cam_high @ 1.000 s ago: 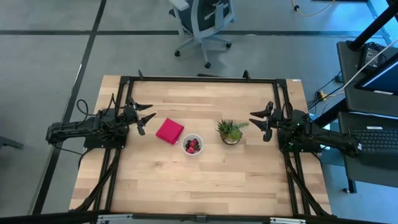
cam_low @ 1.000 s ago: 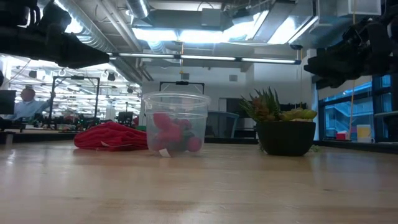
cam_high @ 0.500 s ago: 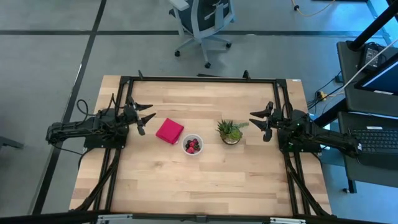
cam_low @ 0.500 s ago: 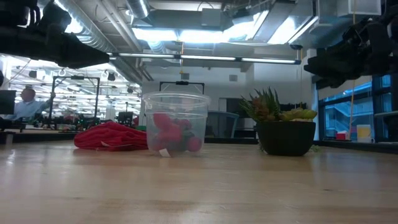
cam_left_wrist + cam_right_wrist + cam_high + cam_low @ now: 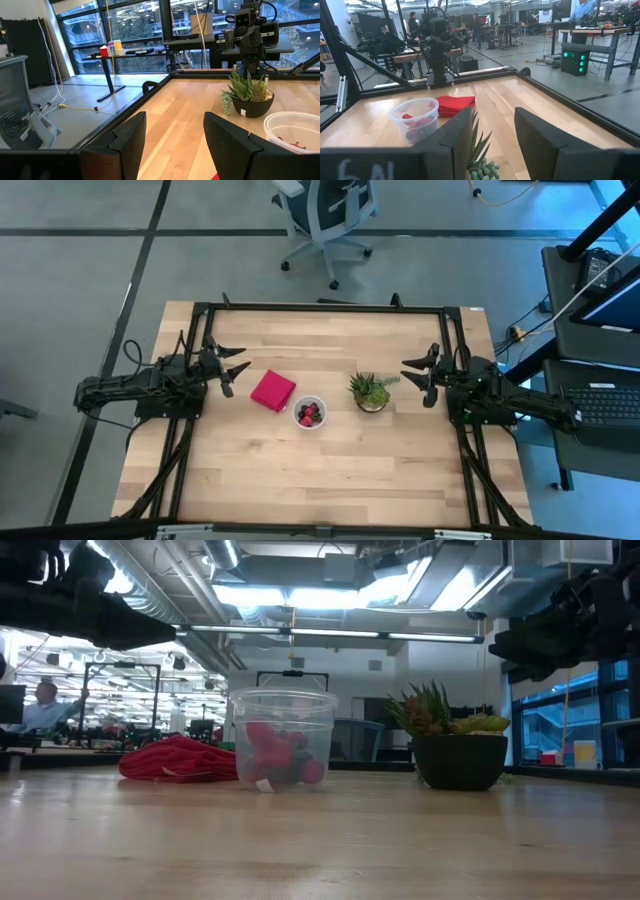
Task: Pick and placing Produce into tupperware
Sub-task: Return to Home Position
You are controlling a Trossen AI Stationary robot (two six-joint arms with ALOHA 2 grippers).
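At the far left the left end effector [image 5: 238,363] hangs above the desk [image 5: 330,470] near its left edge, well apart from everything on it. Its fingers are spread with nothing between them, and its wrist view looks through the gap to bare wood. That reads to me as a parked pose, released because there is nothing left to carry. Just to its right lies a flat red square piece [image 5: 272,391], flat on the wood and touched by neither arm. It seems to play no part in the sorting. Next comes the tupperware [image 5: 283,708], upright near the middle of the desk, close beside the red square's corner. The produce [image 5: 280,758] sits heaped in its bottom, red and dark fruits together, well below the rim. I see no fruit loose on the wood around it, so I judge the filling done. The cup stands where either arm could reach it. A little farther right stands the spiky potted plant [image 5: 371,391], upright and apart from the cup, likely just a bystander to be avoided. At the right edge the right end effector [image 5: 412,371] mirrors the left one, raised and near the plant without touching it. Its fingers are also apart and empty, facing inward across the desk.
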